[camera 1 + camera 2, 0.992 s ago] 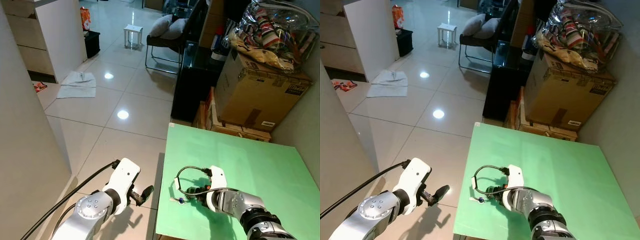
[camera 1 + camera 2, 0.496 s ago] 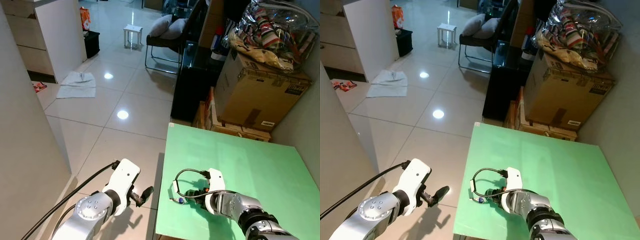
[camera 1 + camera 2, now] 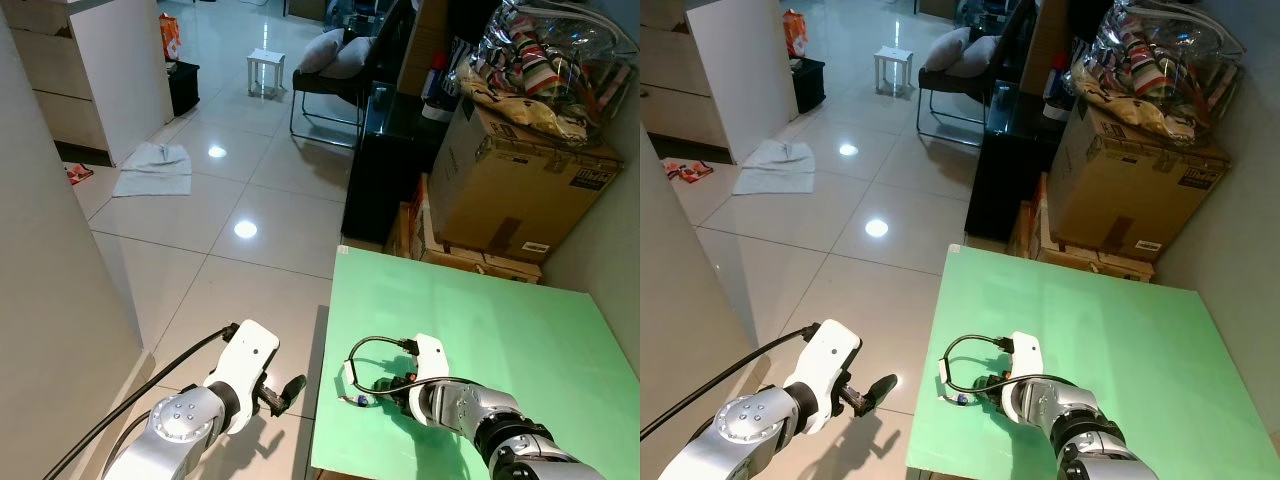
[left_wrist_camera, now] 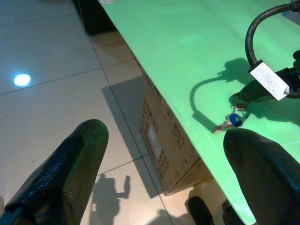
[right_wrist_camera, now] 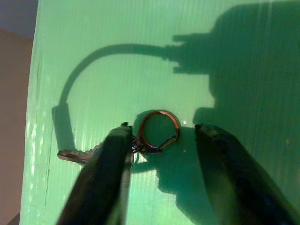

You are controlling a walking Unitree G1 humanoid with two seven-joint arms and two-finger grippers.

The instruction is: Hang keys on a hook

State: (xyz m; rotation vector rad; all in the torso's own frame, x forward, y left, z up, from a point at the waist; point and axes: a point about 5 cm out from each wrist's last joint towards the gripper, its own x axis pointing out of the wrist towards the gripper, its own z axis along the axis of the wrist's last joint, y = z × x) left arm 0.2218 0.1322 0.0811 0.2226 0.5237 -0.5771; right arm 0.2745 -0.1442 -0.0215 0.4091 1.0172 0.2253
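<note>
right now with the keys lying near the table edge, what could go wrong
The right pincer is open, straddling the copper key ring. The small bunch of keys with a blue-capped key lies flat close to the green table's left edge, so a nudge might slide it off onto the tiled floor. Closing on the thin, flat ring may pinch only table, or catch one key and leave it dangling loosely.

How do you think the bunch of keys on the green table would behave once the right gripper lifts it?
The keys would probably dangle and swing, since they hang loosely on a thin copper ring. The bunch looks small and flat, so likely light. Lying flush on the smooth green table, it may slide rather than lift unless the right gripper, its fingers open around the ring, closes squarely.
</note>
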